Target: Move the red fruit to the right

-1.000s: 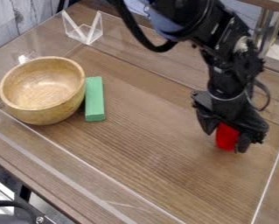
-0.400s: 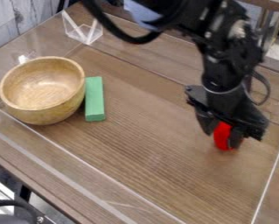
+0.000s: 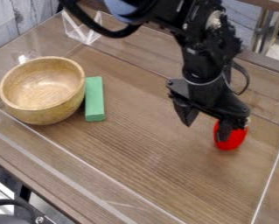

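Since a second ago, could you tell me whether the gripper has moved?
Yes. The gripper has shifted left toward the green block, leaving the red fruit resting on the table.

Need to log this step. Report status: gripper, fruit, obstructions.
Gripper open, clear of fruit. Red fruit on table at right, near edge. Bowl and green block far left, nothing in the way.

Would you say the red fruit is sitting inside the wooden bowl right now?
No, the red fruit lies on the table at the right, far from the wooden bowl, which sits at the left beside the green block.
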You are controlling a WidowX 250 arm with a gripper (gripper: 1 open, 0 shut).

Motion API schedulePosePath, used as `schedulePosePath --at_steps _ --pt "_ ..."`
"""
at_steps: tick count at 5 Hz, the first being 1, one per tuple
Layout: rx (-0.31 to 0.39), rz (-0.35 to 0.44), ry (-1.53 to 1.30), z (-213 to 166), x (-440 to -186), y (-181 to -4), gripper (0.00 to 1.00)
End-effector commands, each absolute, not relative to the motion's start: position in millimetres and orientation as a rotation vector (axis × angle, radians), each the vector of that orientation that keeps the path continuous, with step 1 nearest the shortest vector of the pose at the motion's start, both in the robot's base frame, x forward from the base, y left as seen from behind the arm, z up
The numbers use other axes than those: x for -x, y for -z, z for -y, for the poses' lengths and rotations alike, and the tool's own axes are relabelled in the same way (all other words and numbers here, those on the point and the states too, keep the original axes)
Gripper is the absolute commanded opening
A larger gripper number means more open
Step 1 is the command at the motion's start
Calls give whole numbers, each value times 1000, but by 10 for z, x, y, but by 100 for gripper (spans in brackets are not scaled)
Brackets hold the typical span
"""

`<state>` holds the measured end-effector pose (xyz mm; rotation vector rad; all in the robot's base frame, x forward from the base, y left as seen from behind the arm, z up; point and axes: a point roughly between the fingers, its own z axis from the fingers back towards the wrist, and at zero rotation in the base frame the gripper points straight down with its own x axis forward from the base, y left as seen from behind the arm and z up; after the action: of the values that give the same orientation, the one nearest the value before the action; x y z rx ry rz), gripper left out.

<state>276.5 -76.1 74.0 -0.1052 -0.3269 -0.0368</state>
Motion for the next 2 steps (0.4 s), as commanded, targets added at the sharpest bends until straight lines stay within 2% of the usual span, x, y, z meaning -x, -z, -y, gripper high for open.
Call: schedulePosePath --at_steps 1,2 --pt "100 378 -40 728 -2905 -897 100" --pt "99 372 -38 716 -2915 -854 100"
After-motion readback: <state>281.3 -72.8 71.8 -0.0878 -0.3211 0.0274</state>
